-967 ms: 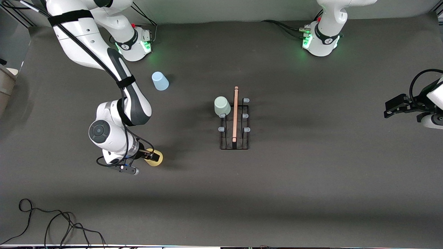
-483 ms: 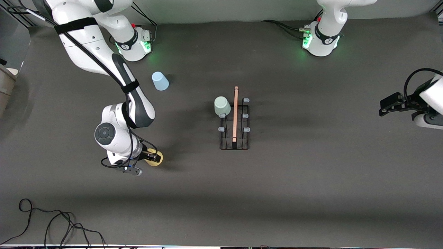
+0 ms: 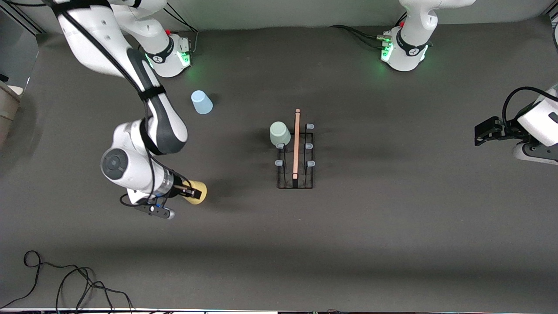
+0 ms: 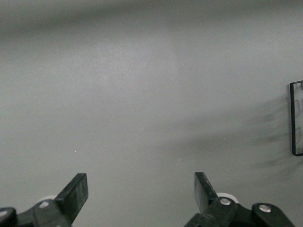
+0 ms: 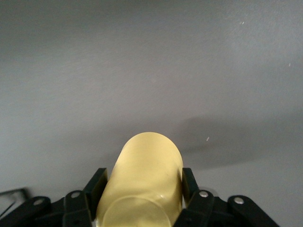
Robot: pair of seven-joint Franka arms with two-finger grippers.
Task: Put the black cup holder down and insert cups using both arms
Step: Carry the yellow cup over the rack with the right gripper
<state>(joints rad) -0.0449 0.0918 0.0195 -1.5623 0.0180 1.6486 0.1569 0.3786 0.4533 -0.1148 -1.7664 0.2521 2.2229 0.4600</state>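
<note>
The black cup holder [image 3: 297,144] stands mid-table, and its corner shows in the left wrist view [image 4: 296,118]. A pale green cup [image 3: 279,133] sits upside down on one of its pegs on the right arm's side. A light blue cup [image 3: 201,102] stands upside down on the table toward the right arm's base. My right gripper [image 3: 188,191] [image 5: 143,178] is shut on the yellow cup [image 3: 198,192] [image 5: 147,161], holding it tilted just above the table. My left gripper [image 3: 480,134] [image 4: 139,187] hangs open and empty over the left arm's end of the table.
Loose black cables [image 3: 65,283] lie at the table edge nearest the camera, toward the right arm's end. The two arm bases [image 3: 170,56] [image 3: 403,54] stand at the edge farthest from the camera.
My right gripper closed on the yellow cup, then raised and tilted it off the table. My left gripper drifted slightly toward the holder, still open.
</note>
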